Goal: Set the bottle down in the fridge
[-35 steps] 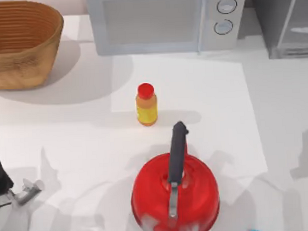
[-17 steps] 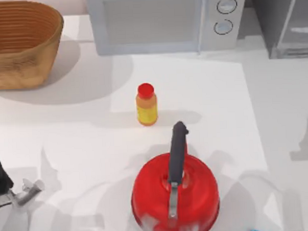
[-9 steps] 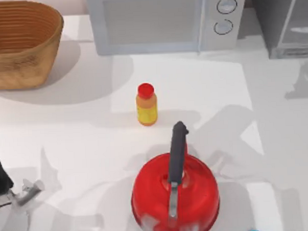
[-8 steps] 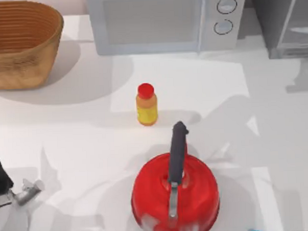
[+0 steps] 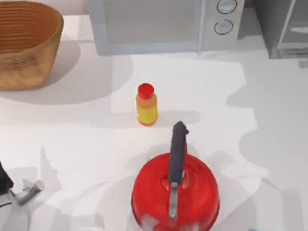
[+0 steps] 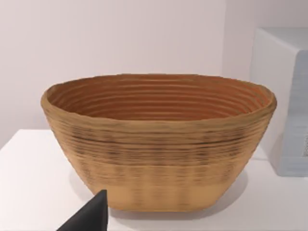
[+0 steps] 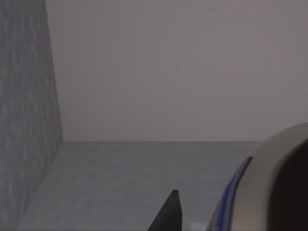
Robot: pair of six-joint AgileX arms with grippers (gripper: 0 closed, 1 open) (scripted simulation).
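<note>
The fridge [image 5: 283,23] is the grey cabinet at the table's back right corner. In the right wrist view I look into it: a grey side wall [image 7: 29,120], a pale back wall and a grey floor. The bottle [image 7: 269,163] looms close to that camera, showing a pale rounded part, a blue band and a dark body. My right gripper [image 7: 216,221] is shut on it, one dark fingertip [image 7: 168,214] beside it, above the fridge floor. My left gripper [image 5: 25,191] is parked open at the front left.
A silver microwave [image 5: 160,20] stands at the back centre, left of the fridge. A woven basket [image 5: 20,42] sits back left. A yellow-orange bottle with red cap [image 5: 146,104] stands mid-table, a red kettle [image 5: 175,194] in front of it.
The right arm's shadows have swept across the right side of the table toward the fridge. The left arm, kettle and yellow-orange bottle have not moved.
</note>
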